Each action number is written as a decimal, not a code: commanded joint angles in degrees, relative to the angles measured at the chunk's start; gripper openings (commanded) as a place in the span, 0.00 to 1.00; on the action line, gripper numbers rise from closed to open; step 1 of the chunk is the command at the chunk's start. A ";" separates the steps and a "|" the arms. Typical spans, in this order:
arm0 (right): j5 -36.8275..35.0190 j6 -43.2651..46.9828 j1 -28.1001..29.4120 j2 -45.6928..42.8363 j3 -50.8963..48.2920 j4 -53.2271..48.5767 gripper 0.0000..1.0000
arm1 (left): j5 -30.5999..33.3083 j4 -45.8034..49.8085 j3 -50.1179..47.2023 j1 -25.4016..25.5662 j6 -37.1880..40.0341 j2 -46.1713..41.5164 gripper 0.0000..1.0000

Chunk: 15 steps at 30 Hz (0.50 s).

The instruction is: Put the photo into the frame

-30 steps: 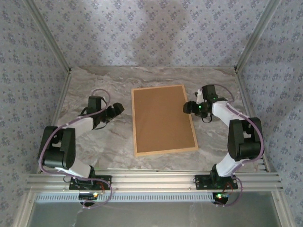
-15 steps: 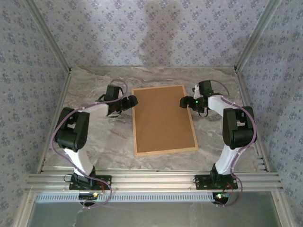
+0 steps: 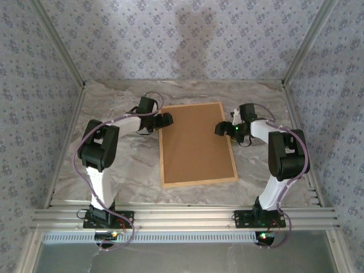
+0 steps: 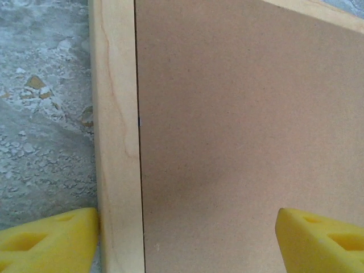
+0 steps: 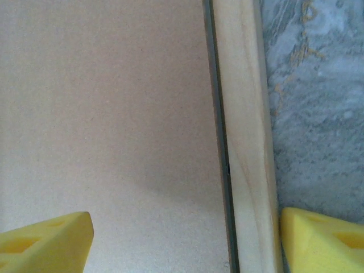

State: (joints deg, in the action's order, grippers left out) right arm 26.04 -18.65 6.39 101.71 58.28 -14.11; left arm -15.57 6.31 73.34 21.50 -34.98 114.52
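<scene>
The left pincer [image 4: 185,242] is wide open. One yellow finger [image 4: 51,239] is just outside a side rail of the thin, light tan wooden frame [image 4: 114,142]. The other is over the plain brown backing board [image 4: 244,142]. The right pincer [image 5: 183,242] is open the same way across the other rail. The frame lies flat on the grey marbled table [image 3: 131,165], between both pincers. It looks light and stiff but thin, so hold both side rails gently. I cannot tell if the photo is under the board.

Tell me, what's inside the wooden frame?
A plain brown board fills the frame, lying flat between its rails. Whatever lies under the board is covered, so I can't tell what is there.
</scene>
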 commanded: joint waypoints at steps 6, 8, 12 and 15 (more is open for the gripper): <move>11.43 -6.57 2.49 -6.42 -7.94 5.61 0.84 | -2.44 2.75 5.93 -0.15 2.60 3.41 0.80; 12.26 -7.67 4.11 -6.88 -8.91 7.04 0.84 | -2.61 3.22 6.92 -0.93 2.75 4.00 0.80; 9.57 -5.66 5.35 -7.76 -7.94 2.91 0.83 | -2.54 3.49 6.81 -2.66 2.89 3.89 0.80; -1.53 -2.54 4.51 -9.68 -6.08 -3.00 0.84 | -2.35 3.45 5.73 -3.30 3.21 3.61 0.80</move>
State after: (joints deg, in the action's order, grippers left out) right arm 30.59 -23.49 11.29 95.24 49.82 -12.47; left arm -15.81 8.62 78.83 17.98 -32.80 117.95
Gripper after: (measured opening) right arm 0.834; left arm 0.800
